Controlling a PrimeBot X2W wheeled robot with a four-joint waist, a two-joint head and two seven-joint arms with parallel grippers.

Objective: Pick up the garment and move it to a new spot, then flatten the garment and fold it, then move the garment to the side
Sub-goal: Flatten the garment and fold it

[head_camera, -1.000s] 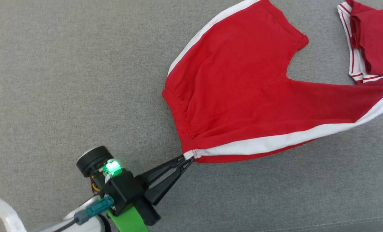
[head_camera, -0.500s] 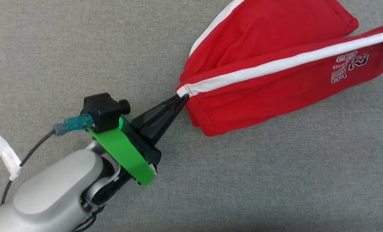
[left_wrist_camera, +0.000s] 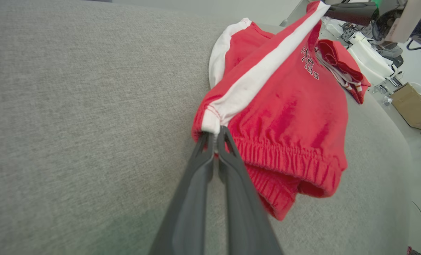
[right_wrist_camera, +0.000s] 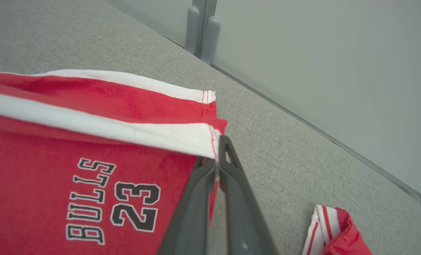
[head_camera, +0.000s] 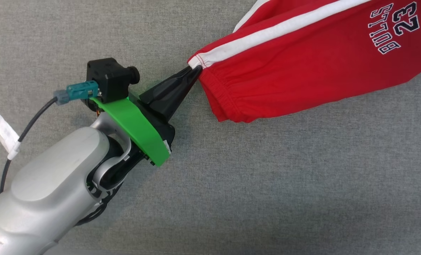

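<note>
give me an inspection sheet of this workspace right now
surface: grey fabric top
job's things: red shorts with white stripes and a BULLS 23 print, stretched between both pincers
clutter: second red garment with striped trim, lying apart
pincers: left pincer shut on the waistband corner; right pincer shut on a leg hem corner
cables: black cable with teal plug at the left wrist
surroundings: pale wall; cardboard box beyond the surface

I read "BULLS" and the number "23" on the red garment [right_wrist_camera: 55, 148], printed in dark letters outlined in white. In my left wrist view the same print is too small to read.
</note>
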